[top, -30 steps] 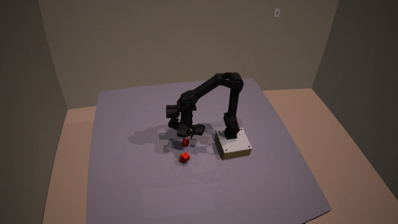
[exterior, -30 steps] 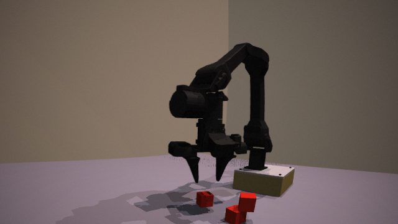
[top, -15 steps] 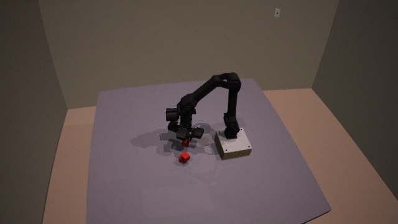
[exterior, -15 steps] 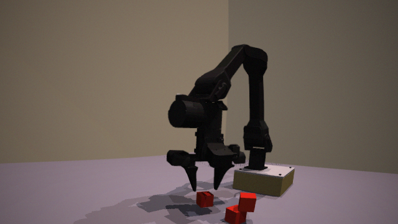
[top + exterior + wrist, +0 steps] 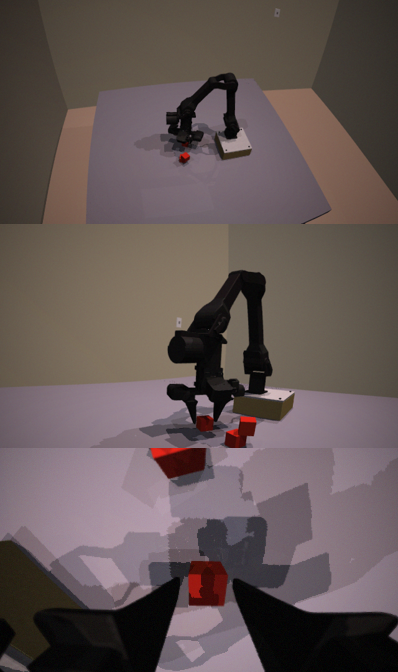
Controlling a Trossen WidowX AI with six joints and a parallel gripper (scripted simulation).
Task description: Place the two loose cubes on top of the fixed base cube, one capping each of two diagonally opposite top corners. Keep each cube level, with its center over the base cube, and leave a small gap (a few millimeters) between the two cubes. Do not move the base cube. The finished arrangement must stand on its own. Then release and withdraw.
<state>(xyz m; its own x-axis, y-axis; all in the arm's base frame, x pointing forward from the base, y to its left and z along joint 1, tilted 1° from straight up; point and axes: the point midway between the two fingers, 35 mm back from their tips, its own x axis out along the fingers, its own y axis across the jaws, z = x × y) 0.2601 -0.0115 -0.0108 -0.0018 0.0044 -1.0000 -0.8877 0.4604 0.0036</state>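
Observation:
A loose red cube (image 5: 185, 144) (image 5: 204, 424) (image 5: 207, 585) rests on the table. My gripper (image 5: 205, 422) (image 5: 206, 581) points down with its fingers open, one on each side of this cube. In the wrist view a gap shows on both sides of the cube. The red base cube (image 5: 234, 439) stands on the table nearer the exterior camera. A second red cube (image 5: 185, 156) (image 5: 247, 426) sits on a top corner of the base cube, overhanging it and looking level. In the wrist view, part of this red pair (image 5: 184, 464) shows at the top edge.
The arm's mounting box (image 5: 235, 145) (image 5: 258, 408) (image 5: 25, 593), with a white top and yellowish sides, stands to the right of the cubes in the top and exterior views. The arm's shadows fall across the table (image 5: 124, 180) around the loose cube.

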